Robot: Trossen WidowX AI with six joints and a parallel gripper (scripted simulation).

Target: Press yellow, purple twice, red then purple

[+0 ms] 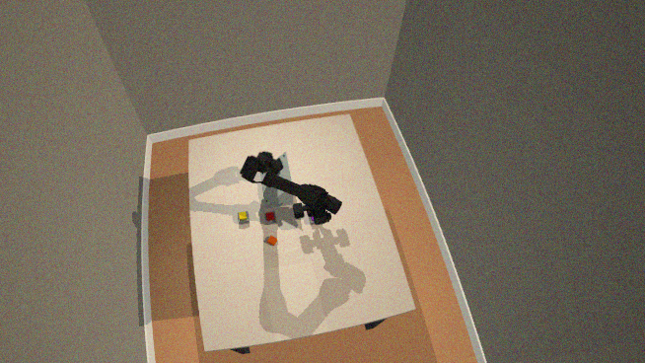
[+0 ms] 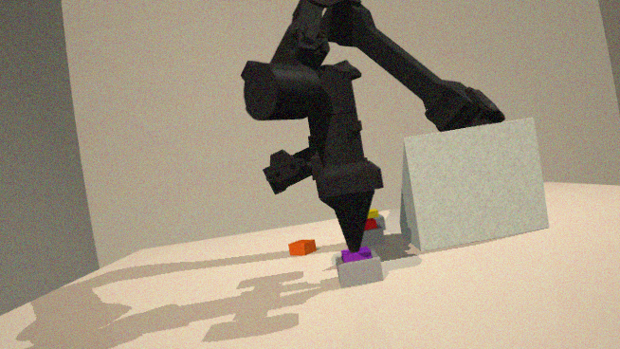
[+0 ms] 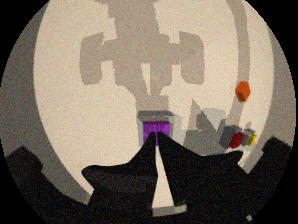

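My gripper [image 2: 355,250] [image 3: 155,134] is shut and points down, its tips on the top of the purple button [image 2: 356,255] [image 3: 163,128]. The purple cap sits low in its grey housing, mostly hidden under the arm in the top view. The red button [image 1: 270,216] [image 2: 371,224] [image 3: 236,139] stands apart from it, in the arm's shadow. The yellow button [image 1: 243,216] [image 2: 373,213] [image 3: 252,138] stands beyond the red one. Nothing touches the red or yellow button.
An orange block [image 1: 271,241] [image 2: 302,247] [image 3: 243,91] lies on the pale table [image 1: 237,306] near the red button. A pale grey-green wedge-shaped panel [image 2: 476,190] stands beside the arm's base, behind the buttons.
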